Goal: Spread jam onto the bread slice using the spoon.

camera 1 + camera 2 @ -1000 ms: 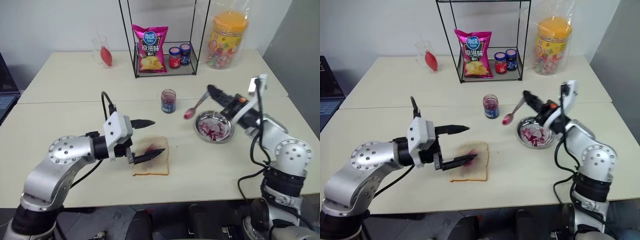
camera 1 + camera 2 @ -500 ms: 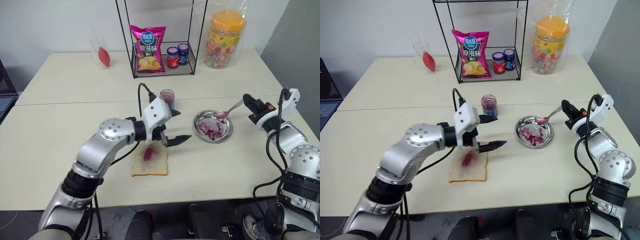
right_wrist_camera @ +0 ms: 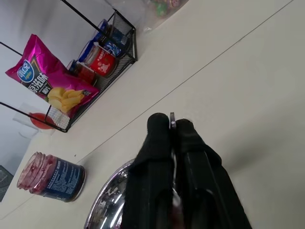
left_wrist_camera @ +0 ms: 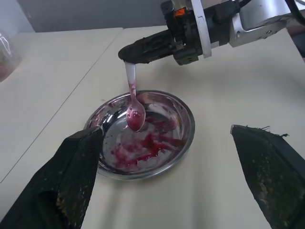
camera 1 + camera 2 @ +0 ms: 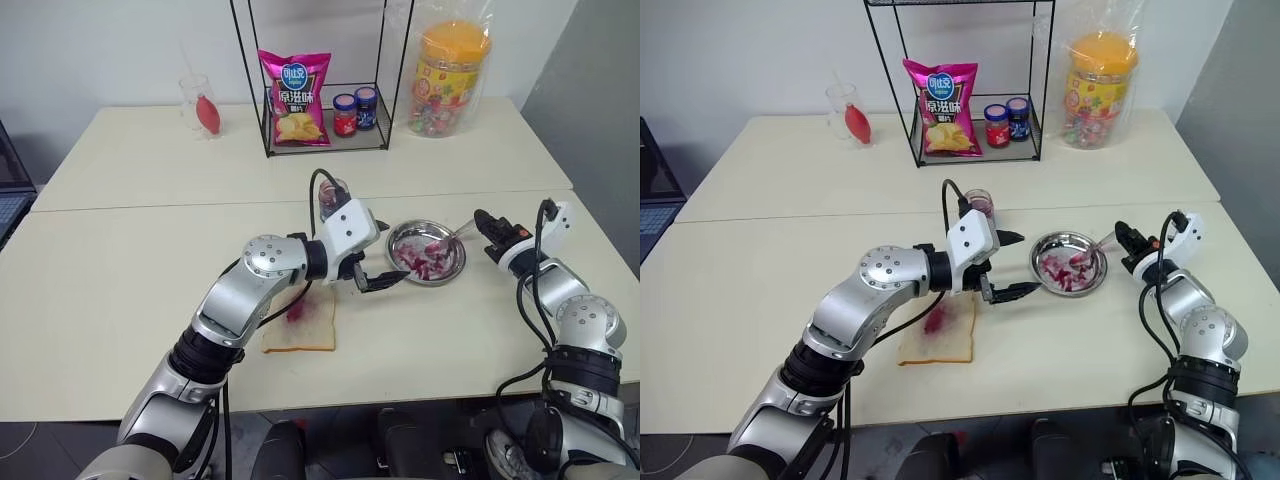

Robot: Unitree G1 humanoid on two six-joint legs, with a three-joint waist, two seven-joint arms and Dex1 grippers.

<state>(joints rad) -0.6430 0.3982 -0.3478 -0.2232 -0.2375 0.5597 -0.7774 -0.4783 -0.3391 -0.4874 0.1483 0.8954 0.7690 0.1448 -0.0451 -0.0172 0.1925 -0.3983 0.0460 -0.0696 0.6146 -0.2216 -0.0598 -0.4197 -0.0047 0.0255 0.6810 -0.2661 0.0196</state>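
The bread slice (image 5: 302,322) lies near the table's (image 5: 120,280) front edge at about 6 o'clock, open tabletop at its 9 o'clock side. The left gripper (image 5: 378,268), jaws wide and empty, hovers between bread and metal dish (image 5: 452,266), its arm hiding part of the jam jar (image 5: 981,203). The right gripper (image 4: 143,50) pinches the spoon (image 4: 134,109) by its handle, bowl hanging over the jam-smeared dish at 3 o'clock. The left wrist view makes the spoon plain; the head views leave it small
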